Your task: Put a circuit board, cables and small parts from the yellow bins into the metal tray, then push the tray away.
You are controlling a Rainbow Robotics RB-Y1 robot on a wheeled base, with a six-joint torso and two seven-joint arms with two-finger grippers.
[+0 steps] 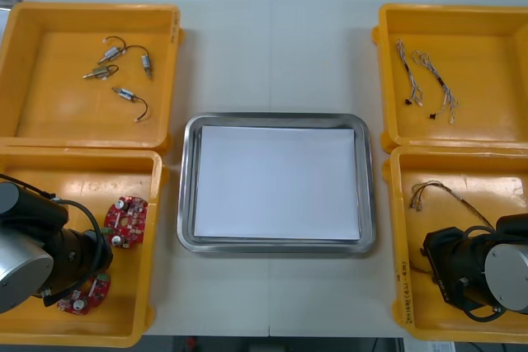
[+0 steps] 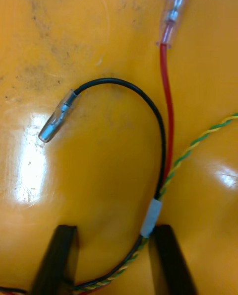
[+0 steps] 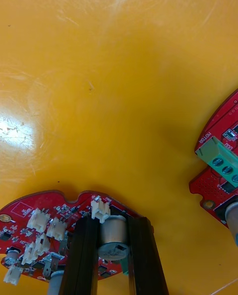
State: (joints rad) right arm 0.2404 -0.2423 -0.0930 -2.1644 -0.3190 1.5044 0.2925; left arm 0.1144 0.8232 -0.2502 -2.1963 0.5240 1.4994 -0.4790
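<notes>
Gripping a silver can (image 3: 113, 235) that stands on a round red board (image 3: 44, 220), the left jaws are closed, one black finger (image 3: 84, 255) on each side of it. That board lies flat on the floor of the near left bin (image 1: 82, 179), partly under the left arm (image 1: 33, 253). A second red board (image 1: 125, 222) lies near it in the same bin, apart from it.

Right jaws: open, low over the floor of the near right bin (image 1: 462, 172), standing astride a bundle of wires. A black wire (image 2: 161, 126), a red wire (image 2: 167, 101) and a twisted green-and-yellow pair (image 2: 198, 143) run out from between the fingers; a white sleeve (image 2: 151, 218) on the bundle lies just beside one finger.

Metal tray (image 1: 188, 187): white inside, on the table (image 1: 272, 55) between the bins. Far left bin (image 1: 49, 80): small metal parts (image 1: 124, 68) with black leads. Far right bin (image 1: 487, 55): thin pale cables (image 1: 425, 80).
</notes>
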